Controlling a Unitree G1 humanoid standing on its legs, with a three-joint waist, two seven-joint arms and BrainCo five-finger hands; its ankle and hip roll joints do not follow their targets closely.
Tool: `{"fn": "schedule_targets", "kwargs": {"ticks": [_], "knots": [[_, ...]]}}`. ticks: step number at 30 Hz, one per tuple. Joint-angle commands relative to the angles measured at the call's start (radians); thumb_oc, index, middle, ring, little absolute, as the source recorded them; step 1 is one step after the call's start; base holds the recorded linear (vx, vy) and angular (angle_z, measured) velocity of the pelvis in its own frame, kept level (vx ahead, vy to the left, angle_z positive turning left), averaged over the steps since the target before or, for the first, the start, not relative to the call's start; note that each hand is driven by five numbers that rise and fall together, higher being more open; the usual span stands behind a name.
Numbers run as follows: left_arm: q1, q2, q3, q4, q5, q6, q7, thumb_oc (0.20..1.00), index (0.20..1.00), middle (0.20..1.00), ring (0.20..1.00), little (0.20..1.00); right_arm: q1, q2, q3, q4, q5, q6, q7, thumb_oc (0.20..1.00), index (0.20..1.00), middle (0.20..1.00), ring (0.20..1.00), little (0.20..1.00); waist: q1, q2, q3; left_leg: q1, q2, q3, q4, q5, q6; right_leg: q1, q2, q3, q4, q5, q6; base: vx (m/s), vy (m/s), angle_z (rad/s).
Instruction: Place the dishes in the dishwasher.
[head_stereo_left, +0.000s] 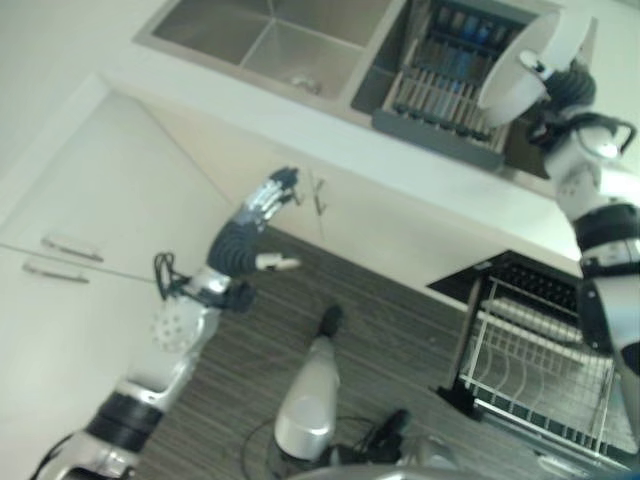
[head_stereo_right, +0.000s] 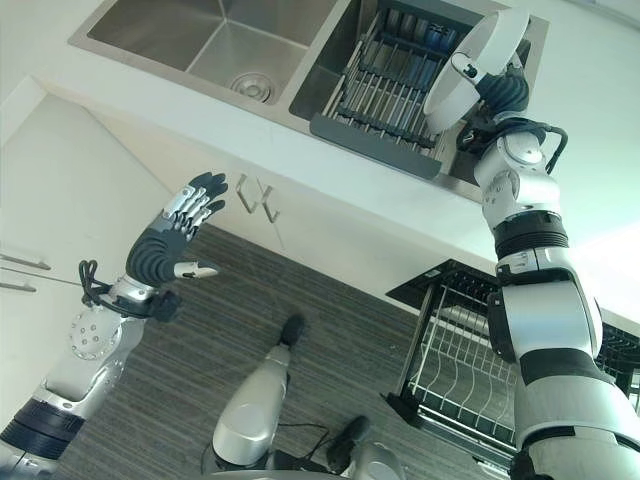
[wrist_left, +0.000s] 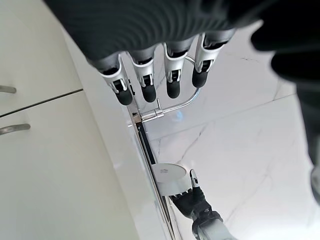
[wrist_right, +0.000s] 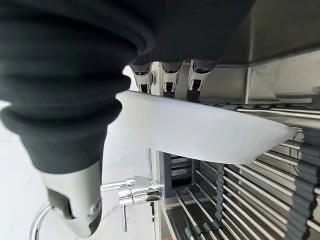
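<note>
Plate lifted off the drying rack

My right robot hand (head_stereo_right: 497, 92) pinches the white plate (head_stereo_right: 473, 66) at four o'clock, clearing the rack (head_stereo_right: 385, 95); left robot hand (head_stereo_right: 178, 228) idles spread.

A white round plate (head_stereo_right: 478, 68) is held tilted on edge above the sink's dark dish rack (head_stereo_right: 385, 95)

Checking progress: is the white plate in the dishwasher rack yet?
Not yet. The right hand holds the white plate over the sink's drying rack.
</note>
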Motion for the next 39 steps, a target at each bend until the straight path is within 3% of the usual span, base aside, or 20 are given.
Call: {"fn": "schedule_targets", "kwargs": {"ticks": [1,4,5,11,17,25,29,34,39], "knots": [[0.019,-0.008,0.006,-0.102,0.019,-0.040,0.018,1.000,1.000,1.000,1.000,1.000,-0.116,-0.104,0.098,-0.050,-0.023,-0.034,-0.005,1.000,1.000,1.000,1.000,1.000,0.018,0.006,-0.021,0.054,0.017,0.029,0.058,-0.151,0.031,-0.181,0.000,0.084,0.123,0.050,-0.053,0.00,0.000,0.00],[0.022,-0.004,0.010,-0.104,0.015,-0.031,0.010,1.000,1.000,1.000,1.000,1.000,-0.116,-0.109,0.100,-0.048,-0.034,-0.026,-0.012,1.000,1.000,1.000,1.000,1.000,0.020,0.001,-0.021,0.055,0.018,0.028,0.059,-0.151,0.030,-0.177,0.001,0.082,0.122,0.051,-0.052,0.01,-0.004,0.01],[0.020,-0.003,0.006,-0.103,0.017,-0.033,0.009,1.000,1.000,1.000,1.000,1.000,-0.119,-0.112,0.105,-0.043,-0.050,-0.036,-0.028,0.200,0.200,0.200,0.200,0.200,0.021,0.001,-0.020,0.054,0.018,0.028,0.061,-0.152,0.030,-0.179,0.001,0.081,0.123,0.052,-0.052,0.01,-0.003,0.04],[0.014,0.001,-0.003,-0.109,0.005,-0.033,0.021,1.000,1.000,1.000,1.000,1.000,-0.162,-0.124,0.135,-0.021,-0.097,-0.062,-0.042,0.200,0.200,0.200,0.200,0.200,0.023,-0.001,-0.011,0.039,0.016,0.031,0.067,-0.151,0.033,-0.192,-0.001,0.082,0.126,0.057,-0.048,-0.02,0.015,0.02],[0.027,0.003,-0.005,-0.108,-0.002,-0.041,0.004,1.000,1.000,1.000,1.000,1.000,-0.145,-0.129,0.122,-0.030,-0.041,-0.167,-0.020,0.200,0.200,0.200,0.200,0.200,0.027,-0.008,-0.017,0.045,0.020,0.038,0.064,-0.156,0.032,-0.180,0.003,0.075,0.112,0.059,-0.048,-0.02,-0.038,0.01],[0.029,-0.007,-0.012,-0.105,-0.007,-0.021,-0.016,1.000,1.000,1.000,1.000,1.000,-0.095,-0.112,0.083,-0.036,-0.050,-0.173,-0.032,0.200,0.200,0.200,0.200,0.200,0.015,-0.007,-0.043,0.082,0.028,0.049,0.044,-0.159,0.027,-0.154,0.009,0.084,0.083,0.067,-0.047,0.00,-0.019,0.00],[0.028,-0.008,-0.017,-0.101,-0.007,-0.027,-0.008,1.000,1.000,1.000,1.000,1.000,-0.079,-0.108,0.074,-0.051,0.027,-0.196,-0.015,0.200,0.200,0.200,0.200,0.200,0.005,-0.005,-0.053,0.086,0.031,0.062,0.038,-0.158,0.026,-0.153,0.010,0.092,0.072,0.070,-0.046,-0.02,0.018,-0.05],[0.029,-0.017,-0.018,-0.089,-0.003,-0.034,-0.014,1.000,1.000,1.000,1.000,1.000,-0.020,-0.070,0.019,-0.110,0.121,-0.287,0.016,0.200,0.200,0.200,0.200,0.200,-0.008,-0.005,-0.065,0.100,0.037,0.078,0.026,-0.158,0.027,-0.146,0.011,0.096,0.061,0.072,-0.046,-0.05,-0.005,-0.08],[0.051,-0.023,-0.008,-0.089,-0.007,-0.025,-0.050,1.000,1.000,1.000,1.000,1.000,0.024,-0.047,-0.024,-0.177,0.155,-0.331,0.003,0.200,0.200,0.200,0.200,0.200,-0.018,-0.007,-0.094,0.122,0.044,0.092,0.008,-0.157,0.024,-0.129,0.018,0.103,0.036,0.076,-0.046,-0.04,-0.059,-0.05]]}}
